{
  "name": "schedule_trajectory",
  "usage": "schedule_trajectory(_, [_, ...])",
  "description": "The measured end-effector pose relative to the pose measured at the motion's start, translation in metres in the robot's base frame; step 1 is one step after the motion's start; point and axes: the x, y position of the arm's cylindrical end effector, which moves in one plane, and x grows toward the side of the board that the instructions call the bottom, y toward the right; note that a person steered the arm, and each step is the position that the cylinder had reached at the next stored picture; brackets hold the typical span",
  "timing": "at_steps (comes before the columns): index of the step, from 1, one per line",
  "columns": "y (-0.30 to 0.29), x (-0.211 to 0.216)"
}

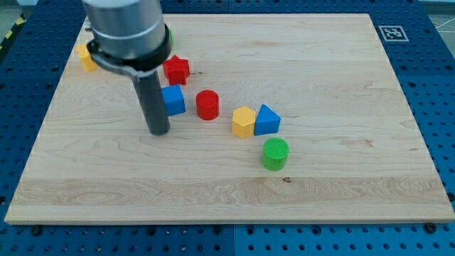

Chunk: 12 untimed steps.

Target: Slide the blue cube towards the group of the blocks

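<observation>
The blue cube (173, 99) sits left of centre on the wooden board (320, 185). My tip (158, 132) rests on the board just left of and slightly below the cube, close to its left face; I cannot tell whether they touch. A red cylinder (207, 104) stands just right of the cube. Further right are a yellow hexagonal block (244, 121), a blue triangular block (266, 120) touching it, and a green cylinder (275, 153) below them. A red star-shaped block (176, 69) lies above the cube.
A yellow block (86, 57) sits near the board's top left edge. A green block (169, 35) peeks out behind the arm at the top. The arm's grey body (124, 28) hides part of the upper left board.
</observation>
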Motion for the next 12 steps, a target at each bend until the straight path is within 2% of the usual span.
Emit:
schedule_trajectory(1, [0.004, 0.023])
schedule_trajectory(2, [-0.009, 0.021])
schedule_trajectory(3, [-0.024, -0.024])
schedule_trajectory(5, [-0.013, -0.126])
schedule_trajectory(6, [-0.01, -0.134])
schedule_trajectory(8, [-0.01, -0.112])
schedule_trajectory(9, [-0.01, -0.083])
schedule_trajectory(10, [0.001, -0.072])
schedule_trajectory(12, [0.03, -0.072])
